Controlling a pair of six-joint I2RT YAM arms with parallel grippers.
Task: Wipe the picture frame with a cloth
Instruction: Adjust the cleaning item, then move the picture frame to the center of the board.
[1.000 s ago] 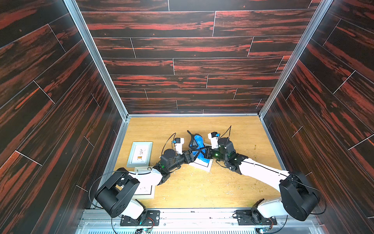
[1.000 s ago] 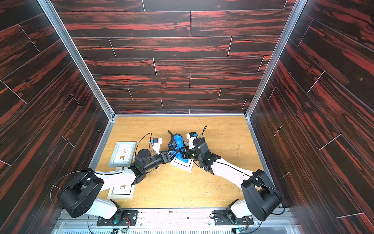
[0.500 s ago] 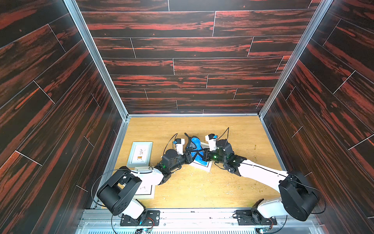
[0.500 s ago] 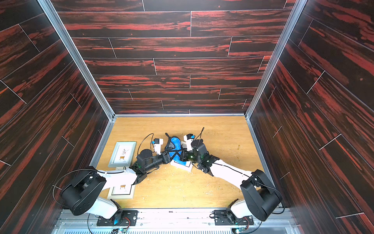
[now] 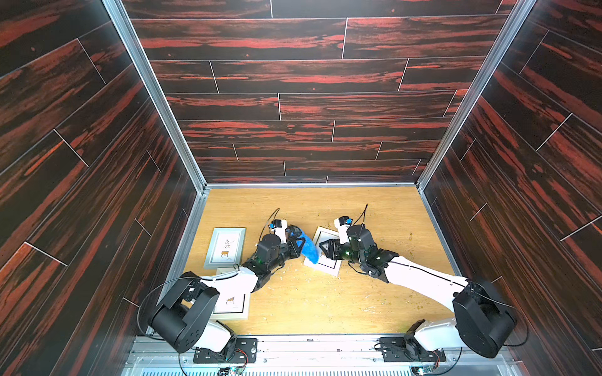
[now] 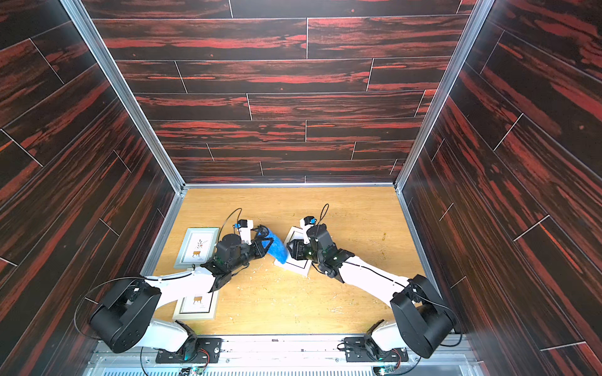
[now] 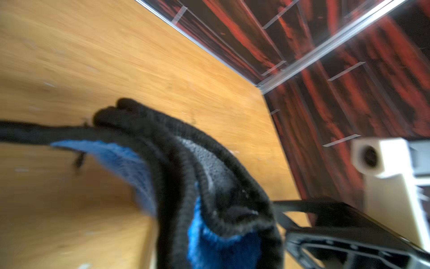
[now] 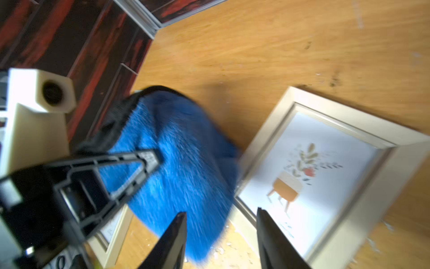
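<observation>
The cloth [image 5: 308, 249] is now pinched in the left gripper [image 5: 296, 244], whose jaws are pressed together on a bunched fold. In the left wrist view, black edging and blue pile [image 7: 221, 244] are seen crowded against the finger. A second ago this gripper was spread wide and the cloth was clamped by the right gripper [image 8: 221, 212]. That gripper's jaws are now seen parted in the right wrist view, with nothing held between them. A handover from right to left is therefore judged complete.

The cloth is found at the middle of the table [image 5: 325, 302], hanging between the two grippers. Its lower end is draped over the left edge of the middle picture frame [image 8: 349, 116]; whether it rests on the frame cannot be told. The frame is laid flat and askew, partly hidden under the right gripper in both top views. Two more frames, a far one [image 5: 225, 247] and a near one [image 5: 233, 304], are left at the left side.

Wiping is judged not yet begun. The cloth must still be lowered and swept across the glass, and the freed right gripper could be used to steady the light frame.
</observation>
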